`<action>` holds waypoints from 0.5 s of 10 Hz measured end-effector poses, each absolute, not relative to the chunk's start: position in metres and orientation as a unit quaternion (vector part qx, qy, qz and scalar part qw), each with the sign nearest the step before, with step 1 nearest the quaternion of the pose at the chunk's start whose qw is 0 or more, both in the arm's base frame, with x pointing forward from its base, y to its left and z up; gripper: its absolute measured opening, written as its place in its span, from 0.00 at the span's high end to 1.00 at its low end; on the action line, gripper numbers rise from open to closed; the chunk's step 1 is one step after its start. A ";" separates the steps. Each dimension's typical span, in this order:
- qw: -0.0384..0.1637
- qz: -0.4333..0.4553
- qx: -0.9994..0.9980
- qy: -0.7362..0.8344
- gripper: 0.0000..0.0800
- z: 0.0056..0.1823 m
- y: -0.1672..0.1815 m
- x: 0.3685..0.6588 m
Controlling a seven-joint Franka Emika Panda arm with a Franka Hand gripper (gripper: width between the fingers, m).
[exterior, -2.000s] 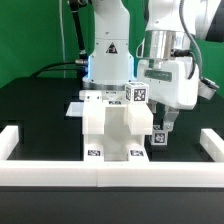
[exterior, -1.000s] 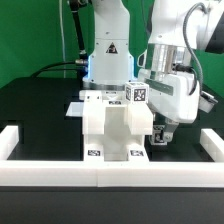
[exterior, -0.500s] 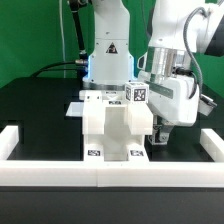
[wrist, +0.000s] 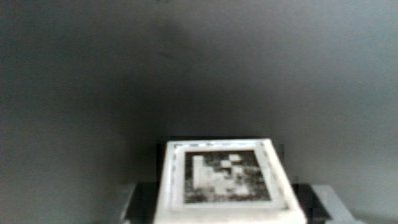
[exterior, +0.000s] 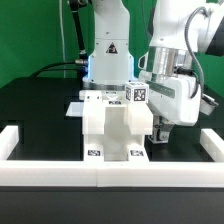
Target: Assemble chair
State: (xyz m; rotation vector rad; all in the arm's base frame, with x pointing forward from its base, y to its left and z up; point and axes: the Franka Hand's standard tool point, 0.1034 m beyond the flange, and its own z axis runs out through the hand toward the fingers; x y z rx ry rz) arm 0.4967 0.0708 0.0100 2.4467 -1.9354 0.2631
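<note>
Since 1 second ago the pincer has clamped the white tagged piece beside the chair (standing upright, tags facing the camera).

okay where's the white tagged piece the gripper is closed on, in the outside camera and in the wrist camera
Exterior view: the white tagged piece sits low on the exterior view's right side of the chair, pinched by the gripper just above the black table.
Wrist view: it fills the lower middle of the picture, tag facing the camera.
Shared landmark: the black-and-white tag on that piece, against the black table.
</note>
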 end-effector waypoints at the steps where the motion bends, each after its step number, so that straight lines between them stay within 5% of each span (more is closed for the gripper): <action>1: 0.001 0.085 0.782 -0.618 0.66 0.014 0.074 0.499; 5: -0.031 0.081 0.782 -0.618 0.66 0.043 0.098 0.510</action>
